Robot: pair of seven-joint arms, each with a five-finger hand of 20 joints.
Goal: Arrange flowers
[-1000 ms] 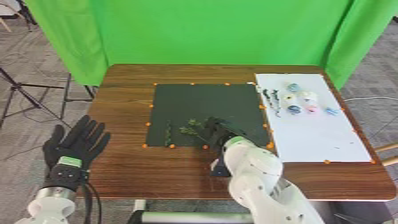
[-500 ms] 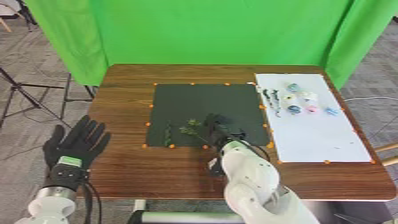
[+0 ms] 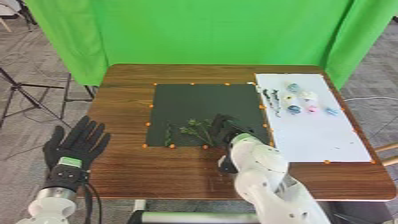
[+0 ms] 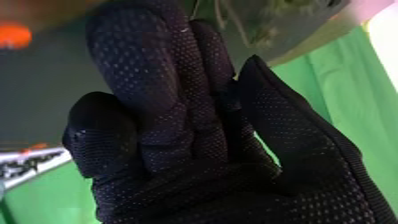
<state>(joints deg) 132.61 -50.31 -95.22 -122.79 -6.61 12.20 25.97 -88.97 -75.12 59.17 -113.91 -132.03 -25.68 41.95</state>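
In the head view my right hand point(image 3: 231, 130) is over the lower right part of the dark mat point(image 3: 204, 100). Just left of it lie leafy green sprigs point(image 3: 191, 131) with thin stems. A slender dark green stem point(image 3: 168, 135) lies farther left on the mat. The right wrist view shows my right hand point(image 4: 178, 110) with relaxed, partly curled fingers and the thumb apart from them; thin stems point(image 4: 235, 20) appear beyond the fingertips. My left hand point(image 3: 78, 142) is open at the table's left edge, fingers spread.
On the right, a white board point(image 3: 324, 132) carries several small flower heads point(image 3: 308, 96) and dark twigs point(image 3: 274, 102) near its far end. Orange markers point(image 3: 173, 146) line the mat's edges. A green curtain point(image 3: 213, 35) hangs behind the table.
My right hand has shifted slightly to the right, away from the leafy sprigs, and their stems show more clearly. The left hand has stayed still.
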